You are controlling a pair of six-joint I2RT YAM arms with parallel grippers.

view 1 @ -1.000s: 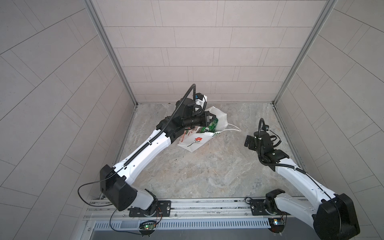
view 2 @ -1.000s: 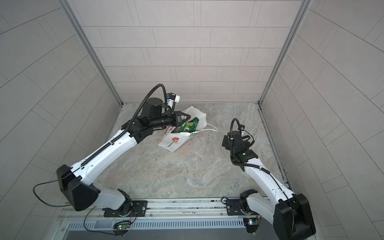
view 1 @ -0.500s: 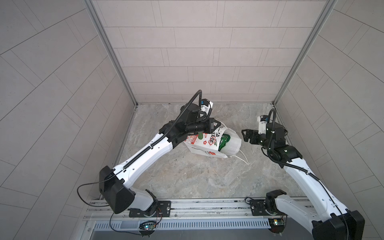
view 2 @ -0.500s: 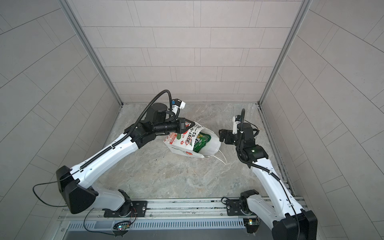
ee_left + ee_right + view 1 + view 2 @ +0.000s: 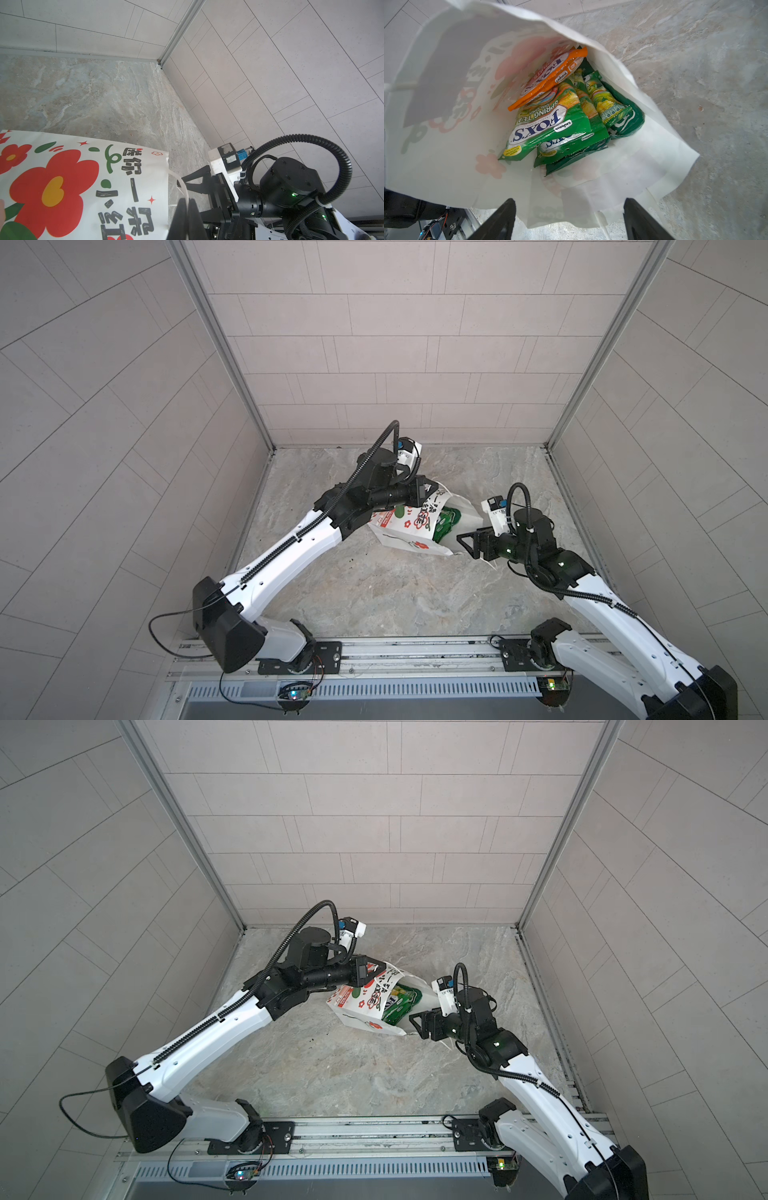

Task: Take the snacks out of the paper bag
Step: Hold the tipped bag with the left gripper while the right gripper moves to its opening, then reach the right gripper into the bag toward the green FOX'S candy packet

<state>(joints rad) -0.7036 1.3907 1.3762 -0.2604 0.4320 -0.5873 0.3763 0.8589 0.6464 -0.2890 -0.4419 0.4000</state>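
- The snacks (image 5: pixel 550 124) are lying stacked deep inside the paper bag (image 5: pixel 405 531). The bag is tilting mouth-first toward your right arm, around the middle of the surface (image 5: pixel 374 593), somewhat nearer its far edge.
- Your left end effector (image 5: pixel 185 216) is pinching shut on the bag's cord handle (image 5: pixel 182 182), holding the upper lip up.
- Your right end effector (image 5: pixel 569 201) is standing wide and empty at the mouth, with the bag's lower lip lying between its fingers.
- You are probably best going in above that lip, taking the top green FOX'S packet (image 5: pixel 548 128) by its near sealed edge and catching foil only, not paper.
- Open room is lying toward the near edge for setting packets down. The right wall (image 5: pixel 665 489) is sitting close behind your right arm.
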